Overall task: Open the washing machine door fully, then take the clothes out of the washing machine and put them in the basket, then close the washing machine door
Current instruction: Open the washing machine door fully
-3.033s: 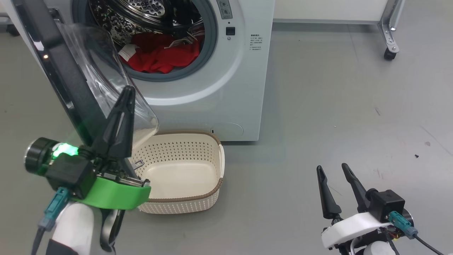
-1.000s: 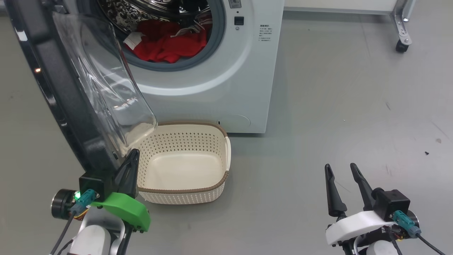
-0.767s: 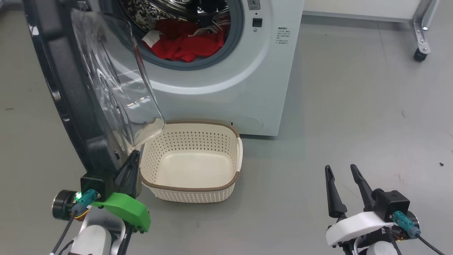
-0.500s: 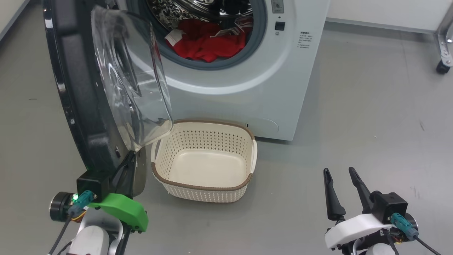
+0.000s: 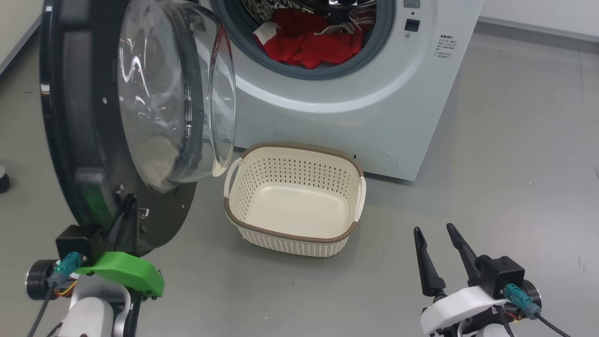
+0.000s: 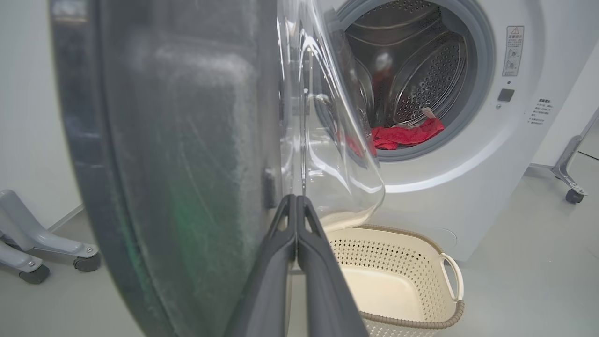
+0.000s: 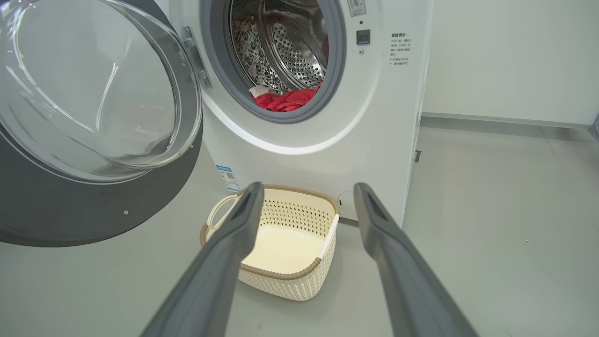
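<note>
head view is showing the left tool (image 5: 130, 200) at the lower left, its two dark fingers pressed together on nothing, tips pointing up at the bottom of the washing machine door (image 5: 70, 117). whether they are touching it i cannot tell; in the left wrist view they are sitting right at the seam between black rim (image 6: 164, 164) and clear glass bowl (image 6: 346, 154). the door is standing swung out to the left of the washing machine (image 5: 327, 112), inner face toward the robot, looking close to fully open. moving right, the clothes (image 5: 313, 44) are lying in a red heap at the front lip of the drum (image 7: 290, 56), above and to the right of the left tool, with the bulging glass standing between them. under the opening the basket (image 5: 290, 237) is sitting empty on the floor (image 5: 491, 164), just in front of the machine. at the lower right the right tool (image 5: 433, 228) is hovering with fingers spread wide, holding nothing. from it the clothes are lying ahead, higher and a little to the left, beyond the basket, with nothing in the way. so the right tool is probably getting the cleaner line into the drum, and the reach is turning on rising forward over the basket.
</note>
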Robot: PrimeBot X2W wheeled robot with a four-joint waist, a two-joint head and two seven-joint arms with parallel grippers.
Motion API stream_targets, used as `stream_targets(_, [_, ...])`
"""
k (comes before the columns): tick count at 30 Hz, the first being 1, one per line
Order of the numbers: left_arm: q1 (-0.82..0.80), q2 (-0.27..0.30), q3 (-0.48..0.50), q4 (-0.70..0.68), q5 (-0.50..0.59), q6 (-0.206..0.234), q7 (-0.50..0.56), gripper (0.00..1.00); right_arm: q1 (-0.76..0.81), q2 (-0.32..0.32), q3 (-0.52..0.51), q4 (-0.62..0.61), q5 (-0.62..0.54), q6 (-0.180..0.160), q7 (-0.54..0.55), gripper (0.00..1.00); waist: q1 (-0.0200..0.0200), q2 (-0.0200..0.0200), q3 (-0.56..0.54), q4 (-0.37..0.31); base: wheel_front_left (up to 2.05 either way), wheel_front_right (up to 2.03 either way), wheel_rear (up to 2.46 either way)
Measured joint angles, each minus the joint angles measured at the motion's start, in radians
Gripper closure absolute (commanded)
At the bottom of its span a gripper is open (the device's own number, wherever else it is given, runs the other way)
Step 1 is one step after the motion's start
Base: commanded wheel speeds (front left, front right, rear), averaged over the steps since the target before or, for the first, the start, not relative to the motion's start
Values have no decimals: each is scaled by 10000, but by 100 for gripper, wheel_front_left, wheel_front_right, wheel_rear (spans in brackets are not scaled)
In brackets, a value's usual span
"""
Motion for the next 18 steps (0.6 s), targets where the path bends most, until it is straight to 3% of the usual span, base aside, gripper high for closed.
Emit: stream_targets(18, [-500,698,1384,-222,-706,163,-146,100,-577,-46,278,25,-512,42,0,0,0,0,1471,116,0,0,0])
